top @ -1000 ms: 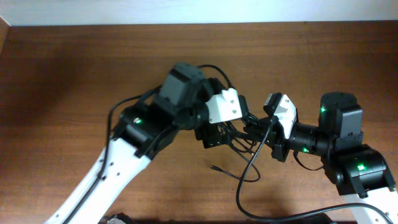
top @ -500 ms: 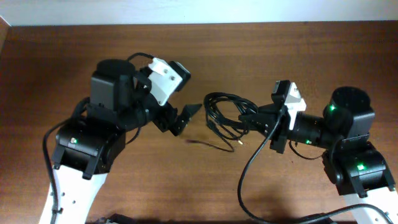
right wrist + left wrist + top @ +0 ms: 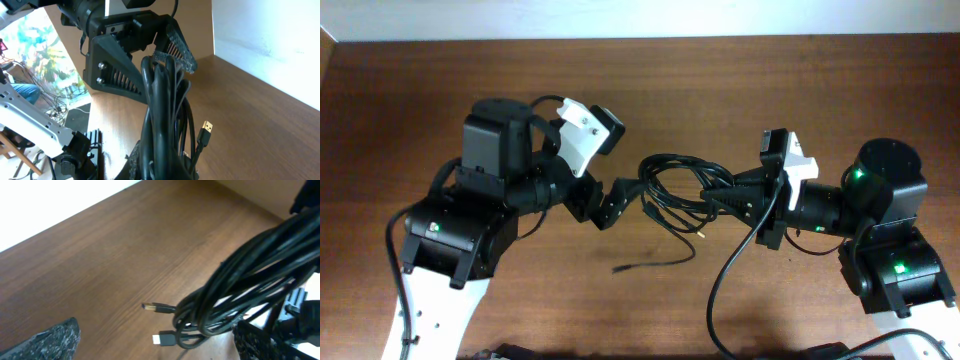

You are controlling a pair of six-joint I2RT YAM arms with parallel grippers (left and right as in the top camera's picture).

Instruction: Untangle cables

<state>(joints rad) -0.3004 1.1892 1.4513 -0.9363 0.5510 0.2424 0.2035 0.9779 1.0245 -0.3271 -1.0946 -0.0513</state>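
Several cables (image 3: 682, 180): thin, glossy black cords gathered into one looped bundle, between the two arms near the middle of the table.
Plugs: a flat gold-tipped plug (image 3: 205, 131) hangs beside the bundle in the right wrist view; two plug ends (image 3: 159, 307) show under the loops in the left wrist view.
Loose strand (image 3: 655, 264): a thin black cord hanging in the air from the bundle, its free end toward the left arm.
Right gripper (image 3: 728, 197): closed on the right end of the bundle, with the cords pinched between its fingers.
Left gripper (image 3: 620, 195): jaws spread wide and holding nothing; its ribbed fingers (image 3: 176, 47) stand at the left end of the loops, one on either side; contact cannot be told.
Table (image 3: 440, 90): dark brown wood grain.
Far edge (image 3: 620, 18): a pale strip along the table's top border in the overhead view.
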